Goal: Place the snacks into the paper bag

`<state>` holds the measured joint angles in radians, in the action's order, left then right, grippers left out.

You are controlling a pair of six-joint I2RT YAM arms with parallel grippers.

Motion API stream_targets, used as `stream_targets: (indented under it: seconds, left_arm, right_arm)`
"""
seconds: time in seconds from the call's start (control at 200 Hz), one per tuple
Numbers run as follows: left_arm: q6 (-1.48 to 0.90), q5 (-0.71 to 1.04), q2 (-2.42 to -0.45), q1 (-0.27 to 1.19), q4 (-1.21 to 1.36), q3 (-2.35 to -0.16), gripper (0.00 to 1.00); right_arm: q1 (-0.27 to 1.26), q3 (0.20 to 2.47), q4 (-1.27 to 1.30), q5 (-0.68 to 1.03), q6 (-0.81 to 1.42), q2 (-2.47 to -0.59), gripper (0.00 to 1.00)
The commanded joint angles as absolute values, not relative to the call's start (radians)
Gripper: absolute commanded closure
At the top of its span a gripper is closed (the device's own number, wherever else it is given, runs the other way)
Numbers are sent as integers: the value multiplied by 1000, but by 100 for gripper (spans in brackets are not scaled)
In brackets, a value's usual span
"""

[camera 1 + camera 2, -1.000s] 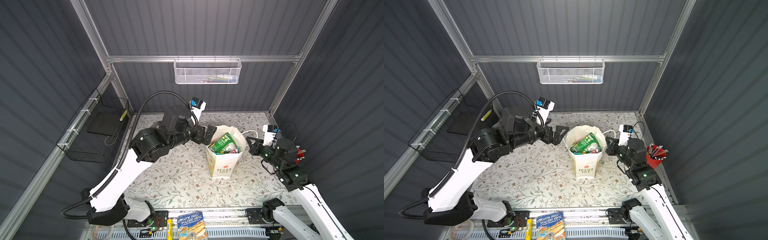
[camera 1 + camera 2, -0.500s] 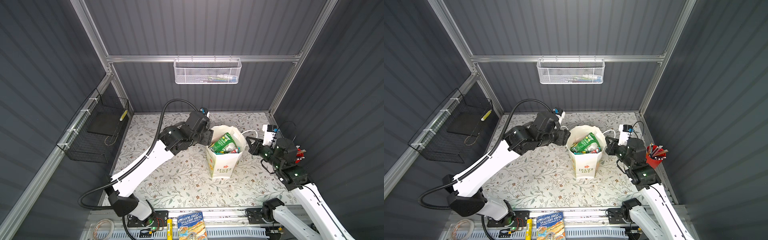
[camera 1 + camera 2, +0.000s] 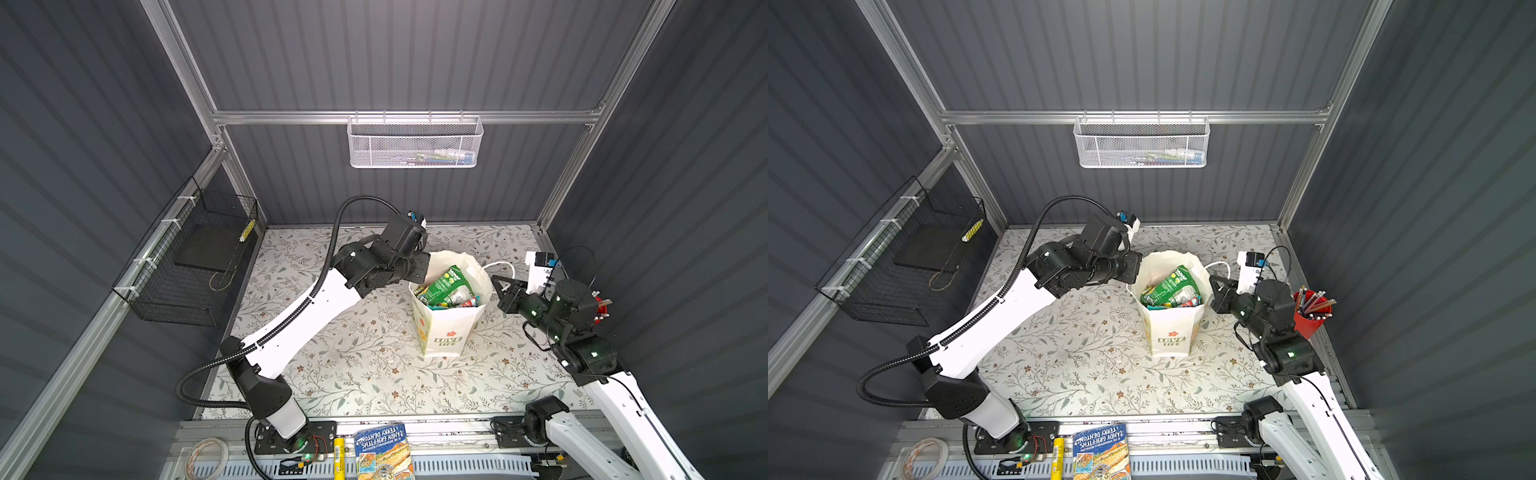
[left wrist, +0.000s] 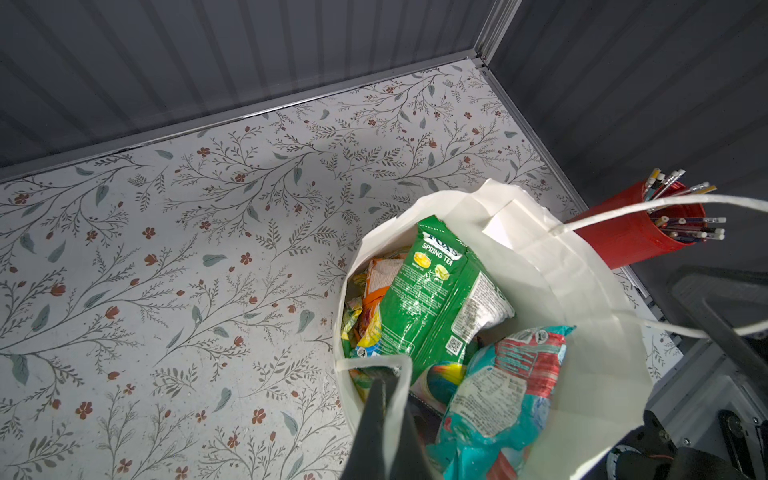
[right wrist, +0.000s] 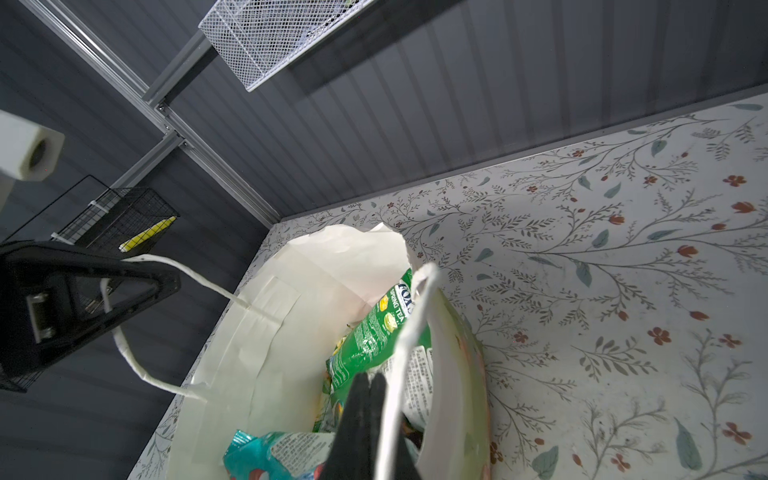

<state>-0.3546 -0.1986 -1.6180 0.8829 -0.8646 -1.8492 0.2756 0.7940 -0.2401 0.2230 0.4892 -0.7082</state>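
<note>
Snacks (image 4: 428, 303) in paper bag (image 3: 446, 328), left pincer (image 4: 379, 386), right pincer (image 5: 368, 382) clamping handles (image 4: 365, 362), red cup (image 4: 623, 241) beside

The green packet (image 4: 419, 299) hides most snacks (image 4: 372, 291) beneath it; the book (image 3: 384, 451) runs off the bottom edge.

The paper bag (image 3: 446, 332) is matt, creased white paper with 2 twisted cord handles (image 5: 405, 332). Inside it, the snacks (image 4: 432, 299) are glossy, crinkled plastic. Under it, the table (image 3: 353, 365) looks matt and smooth.
</note>
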Motion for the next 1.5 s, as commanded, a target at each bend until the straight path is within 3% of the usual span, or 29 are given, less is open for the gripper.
stream_targets:
  seconds: [0.0,0.14,0.39,0.63,0.776,0.896,1.076,1.266,1.496]
  left_arm:
    - [-342,-231,-1563,877,-821,-1774,100]
    - [-339,-335,-1566,863,-806,-1755,100]
    - [-372,-205,-1571,830,-657,-1704,100]
    - [-378,-55,-1758,821,-678,-2037,100]
    - [-314,-138,-1776,821,-747,-2231,100]
    - [-286,-227,-1709,821,-726,-2144,100]
    - [-312,-268,-1588,821,-627,-1895,100]
    - [-309,-354,-1528,820,-607,-1776,100]
    - [-303,-346,-1603,790,-672,-1902,100]
  right_arm:
    - [276,799,-177,301,486,-690,100]
    - [276,796,-146,365,498,-701,100]
    - [284,862,-82,364,572,-816,100]
    - [440,1138,-72,301,568,-1053,100]
    - [459,1307,-120,293,546,-1148,100]
    - [449,1343,-157,265,516,-1160,100]
    - [403,1243,-106,287,535,-1195,100]
    - [370,1151,-59,316,562,-1218,100]
    - [371,1248,-95,384,591,-1292,100]
